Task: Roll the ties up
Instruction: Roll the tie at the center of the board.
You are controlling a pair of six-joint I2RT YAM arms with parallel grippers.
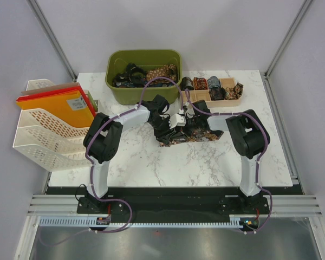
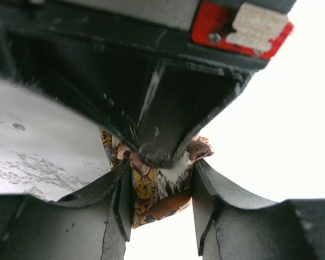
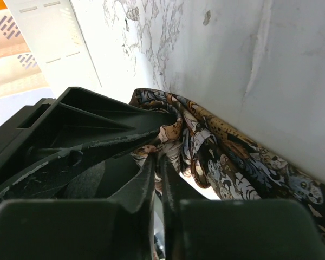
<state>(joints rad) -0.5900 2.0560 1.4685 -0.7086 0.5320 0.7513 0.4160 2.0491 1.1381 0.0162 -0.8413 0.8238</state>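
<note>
A dark fabric necktie (image 1: 199,135) printed with brown-gold cats and leaves lies bunched in the middle of the white marble table (image 1: 151,168), its loose length trailing toward the right arm. Both arms reach inward and meet over its left end.

The left gripper (image 2: 161,176) stands about half open around a thick wad of the necktie. The cat-printed cloth fills the gap between its two black fingers (image 2: 97,211) and touches both inner faces.

The right gripper (image 3: 157,158) comes at the same wad from the opposite side. Its fingers are drawn almost together, with only a thin slit between them, and their tips bite into a fold at the edge of the cloth.

Behind the necktie, at the far edge of the table, sits an olive-green plastic bin (image 1: 119,95) holding a tangle of loose ties (image 1: 151,73). Just beside the bin on the right is a shallow tan wooden tray (image 1: 230,102) with several rolled ties (image 1: 200,83) standing in its compartments.

At the table's left edge a white perforated plastic file rack (image 1: 43,146) carries orange folders (image 1: 59,105).
</note>
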